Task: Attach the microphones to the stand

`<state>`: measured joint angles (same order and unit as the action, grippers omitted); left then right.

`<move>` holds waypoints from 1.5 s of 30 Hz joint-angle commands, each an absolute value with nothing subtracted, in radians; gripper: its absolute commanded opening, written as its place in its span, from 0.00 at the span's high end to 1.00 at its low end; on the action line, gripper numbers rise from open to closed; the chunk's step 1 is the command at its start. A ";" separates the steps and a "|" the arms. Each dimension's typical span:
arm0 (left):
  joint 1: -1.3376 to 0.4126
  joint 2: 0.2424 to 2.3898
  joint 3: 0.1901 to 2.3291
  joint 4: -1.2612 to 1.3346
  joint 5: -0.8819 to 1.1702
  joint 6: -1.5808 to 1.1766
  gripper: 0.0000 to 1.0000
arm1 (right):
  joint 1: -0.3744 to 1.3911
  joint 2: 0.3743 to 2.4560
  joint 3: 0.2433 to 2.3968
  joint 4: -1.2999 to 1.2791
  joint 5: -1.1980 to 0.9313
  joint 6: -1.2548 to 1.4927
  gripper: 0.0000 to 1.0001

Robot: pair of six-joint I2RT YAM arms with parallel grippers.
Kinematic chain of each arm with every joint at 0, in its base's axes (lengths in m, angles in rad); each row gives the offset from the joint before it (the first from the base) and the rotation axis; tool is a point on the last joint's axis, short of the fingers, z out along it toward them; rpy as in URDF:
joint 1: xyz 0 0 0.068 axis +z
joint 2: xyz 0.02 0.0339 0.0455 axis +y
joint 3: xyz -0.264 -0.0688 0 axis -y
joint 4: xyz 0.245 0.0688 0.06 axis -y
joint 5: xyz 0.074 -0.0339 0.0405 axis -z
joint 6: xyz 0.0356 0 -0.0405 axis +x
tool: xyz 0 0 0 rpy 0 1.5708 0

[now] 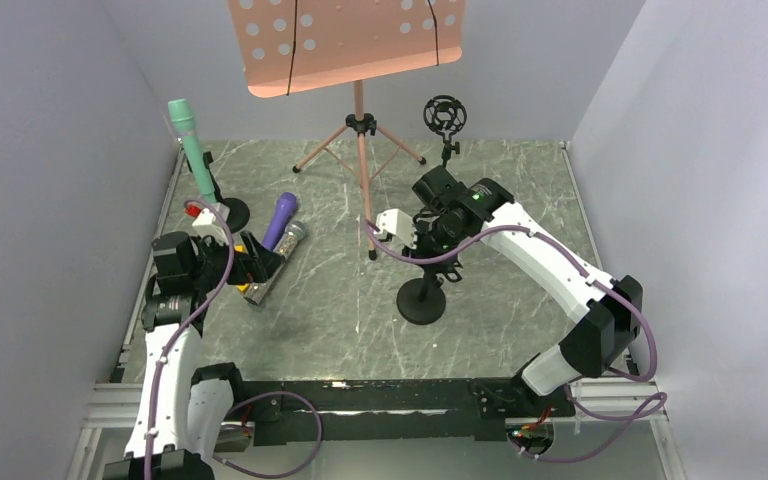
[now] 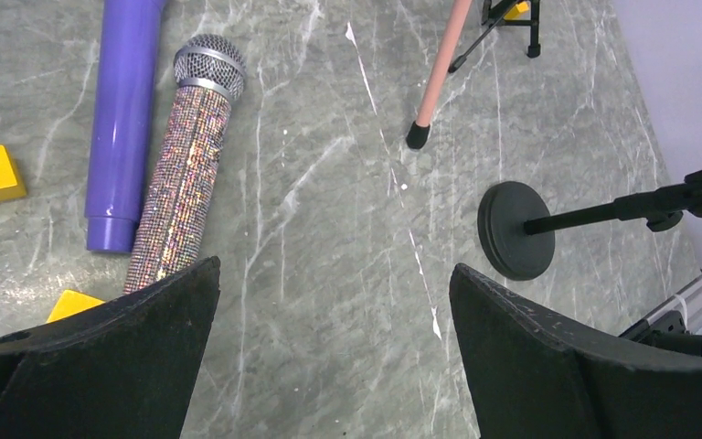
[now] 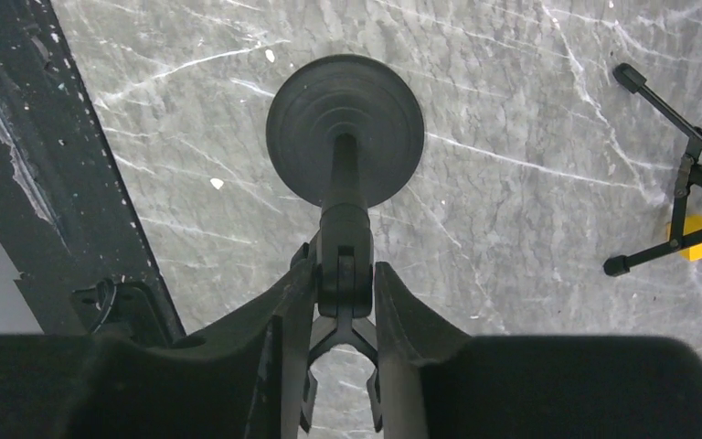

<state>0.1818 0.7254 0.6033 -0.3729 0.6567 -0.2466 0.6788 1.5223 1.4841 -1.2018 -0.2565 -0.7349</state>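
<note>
Upper left: green mic [image 1: 192,140] appears seated in its holder [image 1: 232,212] — 1 of 3 done. Left gripper [image 2: 334,302], jaws spread, empty, above purple mic [image 2: 123,119] and silver mic [image 2: 178,174], both lying flat. Centre-right: right gripper [image 3: 343,274] pinches empty stand [image 3: 345,119] near its clip — 2 mics left.

The mint green microphone [image 1: 188,140] is being carried tilted, head up, on a round-based stand [image 1: 230,212] at the bench's [image 1: 520,180] far left. The purple microphone [image 2: 126,119] and glittery silver microphone [image 2: 183,174] are being left lying side by side. The black stand [image 1: 422,300] is being gripped upright.
</note>
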 commanded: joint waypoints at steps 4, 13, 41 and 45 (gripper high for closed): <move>0.138 0.767 0.647 -0.384 0.623 -0.216 0.01 | 0.687 1.469 1.550 -1.187 -0.381 -0.723 0.20; -0.007 0.854 0.676 -0.451 0.458 -0.187 0.01 | 0.445 1.434 1.801 -1.267 -0.702 -0.715 0.06; -0.116 1.673 1.408 -0.647 0.053 -0.016 0.06 | -0.130 0.973 0.935 -0.344 -1.010 -0.184 0.00; -0.117 1.788 1.500 -0.667 0.030 -0.012 0.14 | -0.130 0.972 0.927 -0.338 -1.024 -0.181 0.00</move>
<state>-0.1146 1.7092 1.4162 -0.6510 0.0700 -0.0330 -0.1249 0.9909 0.9329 -0.3958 -0.9806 -0.2058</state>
